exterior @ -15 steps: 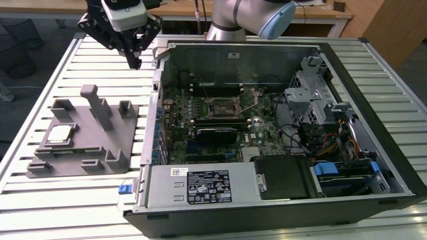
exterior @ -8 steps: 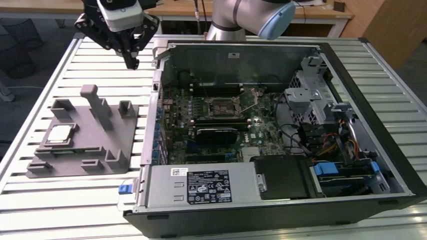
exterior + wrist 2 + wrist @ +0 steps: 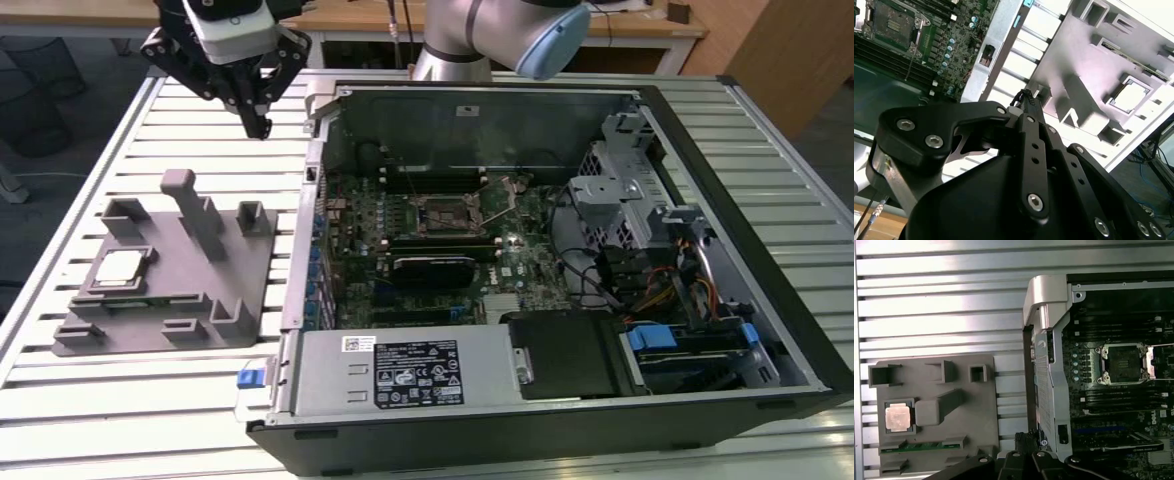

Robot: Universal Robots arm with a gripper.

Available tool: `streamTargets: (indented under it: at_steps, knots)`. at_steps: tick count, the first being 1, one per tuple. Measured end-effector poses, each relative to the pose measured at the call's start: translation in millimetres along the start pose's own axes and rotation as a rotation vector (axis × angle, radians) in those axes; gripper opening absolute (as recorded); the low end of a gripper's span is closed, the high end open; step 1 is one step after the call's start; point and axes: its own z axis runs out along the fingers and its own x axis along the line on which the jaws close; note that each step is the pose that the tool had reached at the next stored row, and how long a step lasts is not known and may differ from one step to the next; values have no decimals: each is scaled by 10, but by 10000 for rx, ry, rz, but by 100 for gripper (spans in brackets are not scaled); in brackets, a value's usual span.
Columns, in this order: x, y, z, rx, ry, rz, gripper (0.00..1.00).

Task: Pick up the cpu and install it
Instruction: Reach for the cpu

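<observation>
The cpu [image 3: 120, 268] is a small square chip with a pale metal top, lying in a recess of the grey pegged tray [image 3: 200, 320] at the exterior view's left. It also appears in both wrist views [image 3: 1129, 96] [image 3: 896, 416]. My gripper [image 3: 254, 122] hangs high over the slatted table behind the tray, beside the case's far left corner. Its black fingers [image 3: 1026, 97] meet at the tips, shut, with nothing between them. The open socket [image 3: 447, 212] [image 3: 1121, 362] on the motherboard inside the case holds no chip.
The open computer case [image 3: 747, 150] takes up the exterior view's middle and right, with a power supply [image 3: 400, 372] at its front and cables and drive bays to the right. Upright pegs [image 3: 180, 190] rise from the tray. A memory stick [image 3: 919, 445] lies in the tray.
</observation>
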Motion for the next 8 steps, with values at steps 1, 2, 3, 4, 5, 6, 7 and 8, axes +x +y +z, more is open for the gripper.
streamTargets:
  at_steps: [1, 2, 3, 4, 5, 6, 7, 8]
  knots:
    - [7, 0, 0, 1, 0, 0, 11]
    - [14, -1, 0, 1, 1, 0, 11]
    - [20, -2, 1, 0, 1, -1, 11]
    - [27, -2, 1, 0, 1, 0, 11]
    - [34, -2, 1, 1, 1, 0, 11]
    - [40, -3, 1, 1, 1, 0, 11]
    - [47, -4, 2, 0, 1, 0, 11]
    - [54, -4, 2, 0, 1, 0, 11]
